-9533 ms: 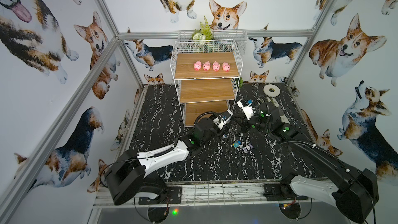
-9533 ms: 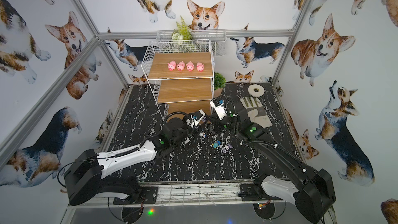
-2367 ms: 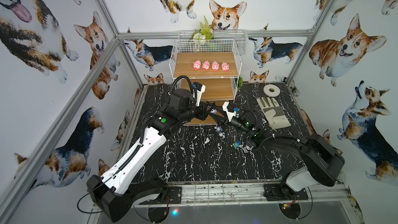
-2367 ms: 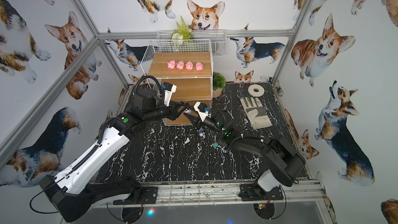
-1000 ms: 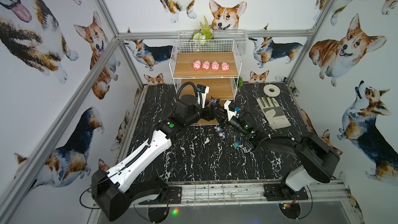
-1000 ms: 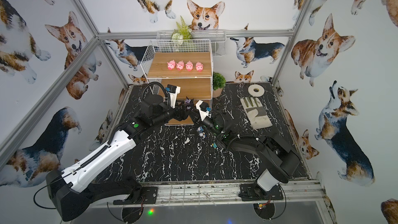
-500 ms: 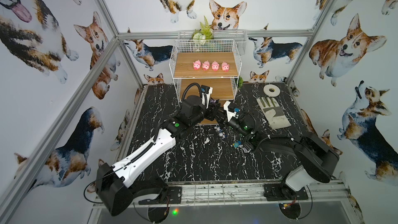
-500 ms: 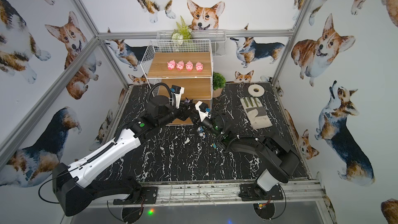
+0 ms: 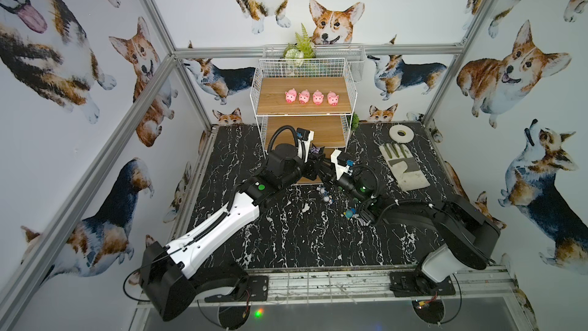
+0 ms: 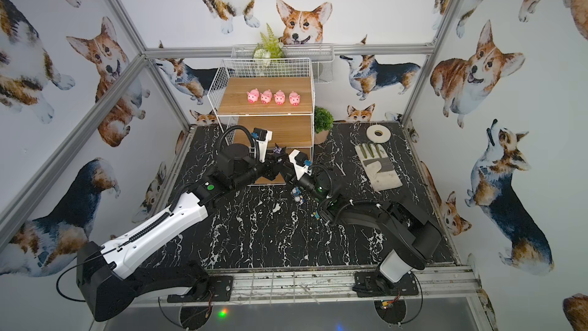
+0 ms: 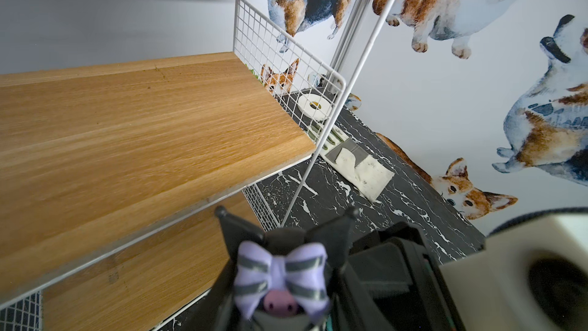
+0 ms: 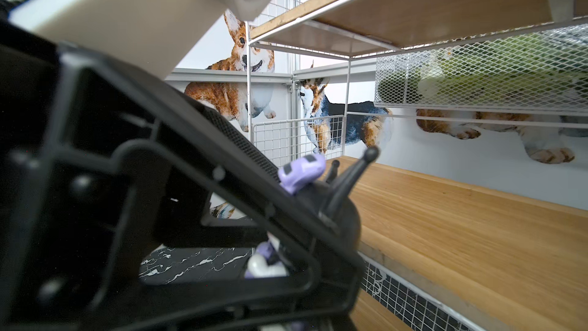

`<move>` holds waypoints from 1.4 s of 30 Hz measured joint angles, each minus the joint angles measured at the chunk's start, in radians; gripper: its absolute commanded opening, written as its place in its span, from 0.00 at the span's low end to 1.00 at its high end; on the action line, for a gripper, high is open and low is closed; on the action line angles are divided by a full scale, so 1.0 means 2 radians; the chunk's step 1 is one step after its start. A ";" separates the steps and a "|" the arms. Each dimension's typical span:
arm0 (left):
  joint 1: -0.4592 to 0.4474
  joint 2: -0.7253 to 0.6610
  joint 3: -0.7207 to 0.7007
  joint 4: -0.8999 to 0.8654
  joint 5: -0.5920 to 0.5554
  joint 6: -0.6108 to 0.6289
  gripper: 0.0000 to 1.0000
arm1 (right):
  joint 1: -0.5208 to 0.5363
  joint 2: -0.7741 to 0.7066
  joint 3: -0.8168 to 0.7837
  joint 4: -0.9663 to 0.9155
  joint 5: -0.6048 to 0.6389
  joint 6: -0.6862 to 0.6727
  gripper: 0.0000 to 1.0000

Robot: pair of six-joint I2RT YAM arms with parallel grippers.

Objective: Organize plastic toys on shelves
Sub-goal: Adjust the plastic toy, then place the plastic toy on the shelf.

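— The black-and-purple figure: where is it?

— Up in the air between the two grippers, just in front of the white wire rack. It hangs over the lowest shelf and rests on no board. Its purple bow and two pointed ears show plainly in the left wrist view.

— What has the left gripper got?

— That figure. In its wrist view the dark fingers sit tight against both sides of the body below the bow. The jaws are drawn in narrow and clamped on the toy, not spread.

— And the right gripper?

— It meets the left one nose to nose at the same spot, right beside the figure. Its own wrist view is mostly filled by the left gripper's black frame, with the figure poking out beyond it. The right fingertips are hidden there, and both top views are too small to settle it. I cannot tell whether it grips the toy or has let go.

— The other toys?

— The four pink pigs stand in a row on the top shelf. Some tiny blue-grey figures lie on the black marbled tabletop, near the right arm.
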 measured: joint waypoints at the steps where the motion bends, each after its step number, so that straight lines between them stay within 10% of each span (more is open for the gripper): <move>1: 0.000 0.001 0.000 0.001 0.001 0.001 0.32 | 0.000 0.000 -0.001 0.000 0.001 0.000 0.17; 19: 0.002 -0.005 -0.009 0.040 -0.087 0.071 0.31 | -0.003 -0.018 -0.065 0.005 0.013 -0.052 0.82; 28: 0.020 0.014 -0.085 0.183 -0.161 0.144 0.31 | -0.046 -0.103 -0.135 -0.004 0.031 -0.072 0.90; 42: 0.088 0.055 -0.139 0.361 -0.117 0.140 0.33 | -0.069 -0.265 -0.167 -0.137 0.037 -0.101 0.93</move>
